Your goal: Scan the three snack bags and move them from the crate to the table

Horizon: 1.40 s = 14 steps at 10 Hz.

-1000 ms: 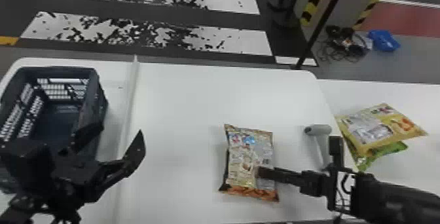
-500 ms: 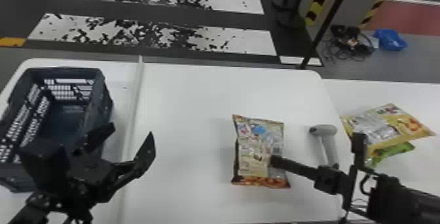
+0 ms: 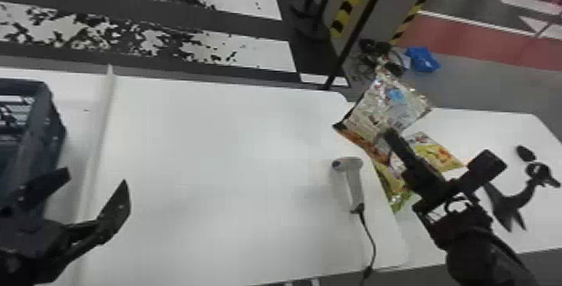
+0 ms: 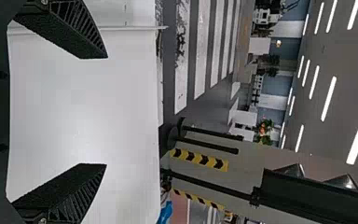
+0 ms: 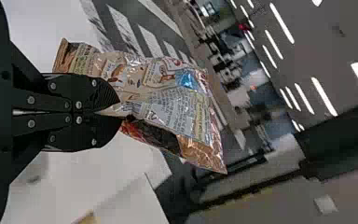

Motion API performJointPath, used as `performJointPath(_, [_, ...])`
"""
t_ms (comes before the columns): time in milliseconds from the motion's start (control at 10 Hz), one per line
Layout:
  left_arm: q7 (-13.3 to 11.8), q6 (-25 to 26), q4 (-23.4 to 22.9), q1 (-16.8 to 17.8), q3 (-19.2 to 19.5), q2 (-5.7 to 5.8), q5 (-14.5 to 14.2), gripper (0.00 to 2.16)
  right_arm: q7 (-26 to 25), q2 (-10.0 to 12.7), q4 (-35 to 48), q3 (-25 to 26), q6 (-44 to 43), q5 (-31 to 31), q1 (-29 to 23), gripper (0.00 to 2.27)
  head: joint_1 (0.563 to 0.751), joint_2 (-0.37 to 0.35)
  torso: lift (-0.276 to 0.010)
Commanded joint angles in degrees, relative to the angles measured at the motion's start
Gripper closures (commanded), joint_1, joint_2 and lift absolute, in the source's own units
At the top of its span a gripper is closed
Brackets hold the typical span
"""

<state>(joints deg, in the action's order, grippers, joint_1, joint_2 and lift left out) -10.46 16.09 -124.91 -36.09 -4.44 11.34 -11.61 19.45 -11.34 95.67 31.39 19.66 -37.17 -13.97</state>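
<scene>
While right gripper (image 3: pixel 388 137) clamps one snack bag (image 3: pixel 387 107) up off the table (image 3: pixel 217 172), two more bags (image 3: pixel 439 155) lie on the side table (image 3: pixel 468 134), partly hidden behind it. One scanner (image 3: pixel 353 178). One crate (image 3: pixel 50 126), cut off. Left gripper (image 3: pixel 95 177) open, empty.

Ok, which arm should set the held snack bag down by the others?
Right, I'd say: the right gripper holds that bag near the other bags; the left gripper is open by the crate.
</scene>
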Motion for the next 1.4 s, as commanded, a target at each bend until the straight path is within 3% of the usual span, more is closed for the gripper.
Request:
performJointPath(0, [0.0, 0.9, 0.2, 0.2, -0.7, -0.18, 0.5, 0.03, -7.9, -0.4, -7.4, -0.1, -12.1, -1.7, 5.6, 2.21, 0.695, -0.35, -0.062])
performJointPath(100, [0.2, 0.9, 0.1, 0.2, -1.0, -0.18, 1.0, 0.03, -14.5, -1.4, -13.1, -1.1, -17.4, -1.7, 9.5, 2.21, 0.695, -0.35, -0.062])
performJointPath(200, [0.3, 0.8, -0.1, 0.1, -1.0, 0.18, 1.0, 0.03, -20.9, -3.9, -18.1, -3.9, -21.1, -1.2, 12.1, 2.21, 0.695, -0.35, -0.062])
performJointPath(500, [0.2, -0.1, -0.2, -0.3, -0.5, 0.18, 0.9, 0.03, -28.7, -8.3, -32.9, -10.2, -20.4, 4.8, 20.9, 2.2, 0.695, -0.35, -0.062])
performJointPath(900, [-0.2, -1.2, -0.1, -0.7, -1.0, 0.44, 0.9, 0.03, -30.3, -8.7, -43.3, -16.4, -20.8, 12.8, 29.1, 2.11, 0.695, -0.35, -0.062])
performJointPath(1300, [-0.3, -3.6, -0.6, -2.0, -1.0, 0.62, 0.8, 0.03, -32.2, -9.8, -45.3, -19.4, -10.4, 16.5, 30.8, 2.11, 0.695, -0.35, -0.062])
